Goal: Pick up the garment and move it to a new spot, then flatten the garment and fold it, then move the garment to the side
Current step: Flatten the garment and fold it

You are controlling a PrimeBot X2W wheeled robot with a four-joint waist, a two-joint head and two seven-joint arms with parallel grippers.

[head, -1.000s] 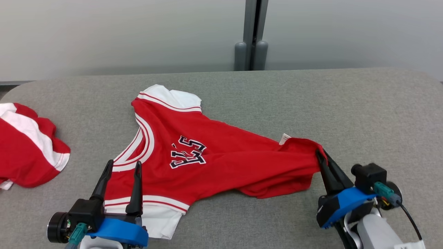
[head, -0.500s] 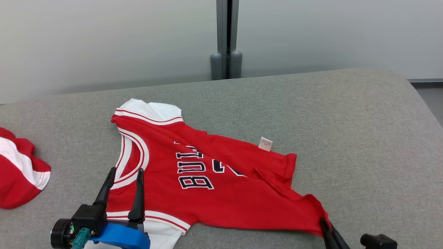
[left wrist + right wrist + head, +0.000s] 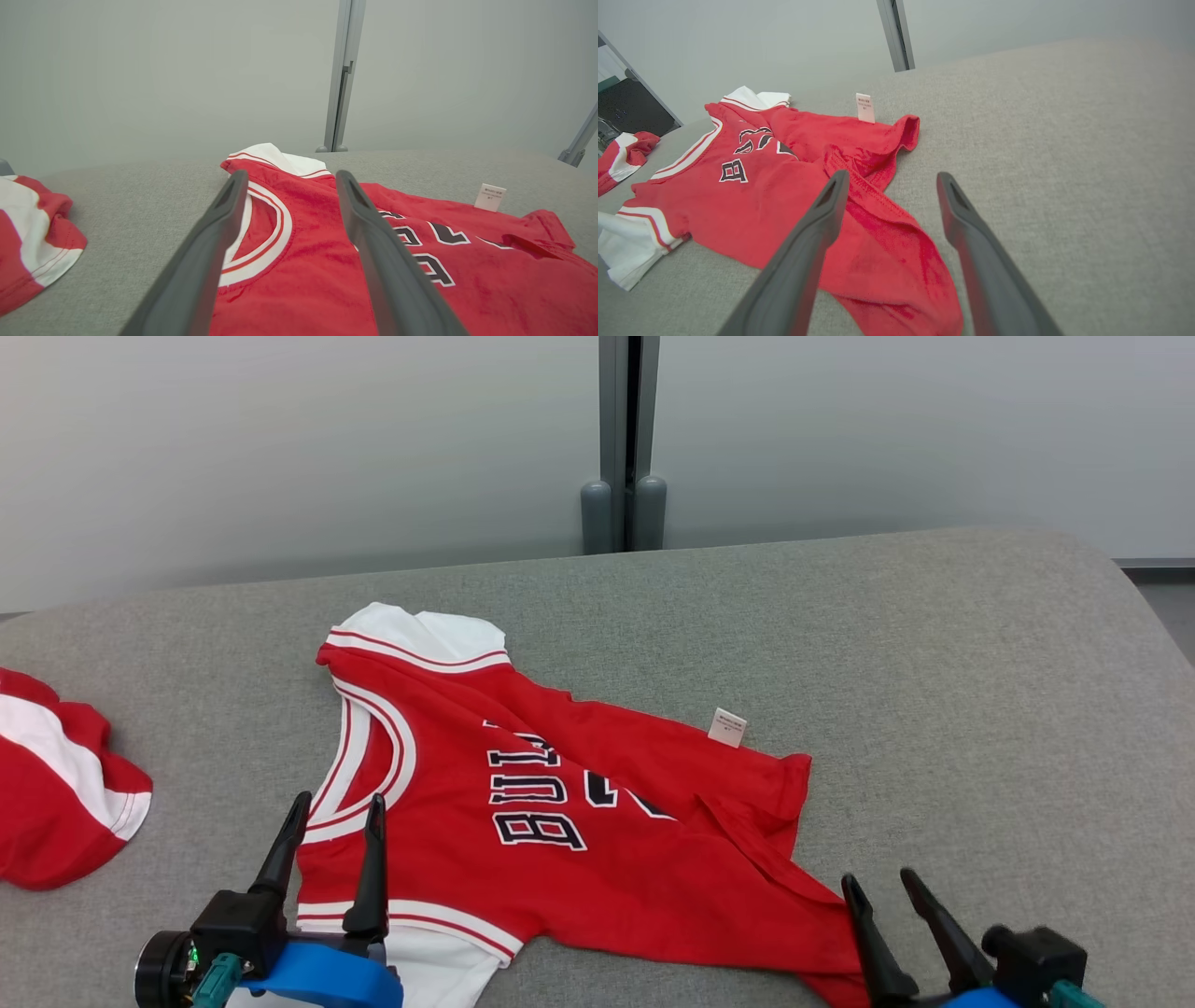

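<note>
Grey, felt-like cloth covers the broad surface (image 3: 934,663), which ends at a pale wall (image 3: 280,448) split by a grey post (image 3: 624,439); a second garment (image 3: 56,803) in red and white lies bunched at the robot's far left, well apart from the work. Near the middle lies the garment (image 3: 579,821), a red jersey with white sleeves and dark lettering, chest up, collar (image 3: 397,747) toward the robot's left and hem (image 3: 794,784) toward the right, with a white label (image 3: 727,727) poking out at the far edge. It looks a thin, limp knit: light, soft, unbreakable, and likely to sag and fold on itself wherever it is not held. The hem end is rumpled, with a diagonal ridge and a turned-over flap, so flattening looks unfinished. Best holds would be the two hem corners or the shoulder seams by the banded trim, where doubled cloth is less apt to slip from a thin pinch. The nappy covering will probably drag at it, so lifting should serve better than sliding. The left end effector (image 3: 338,798) stands wide and empty over the collar and near sleeve (image 3: 439,961); the right end effector (image 3: 878,877) is also spread, holding nothing, with the near hem corner lying just beside it.
</note>
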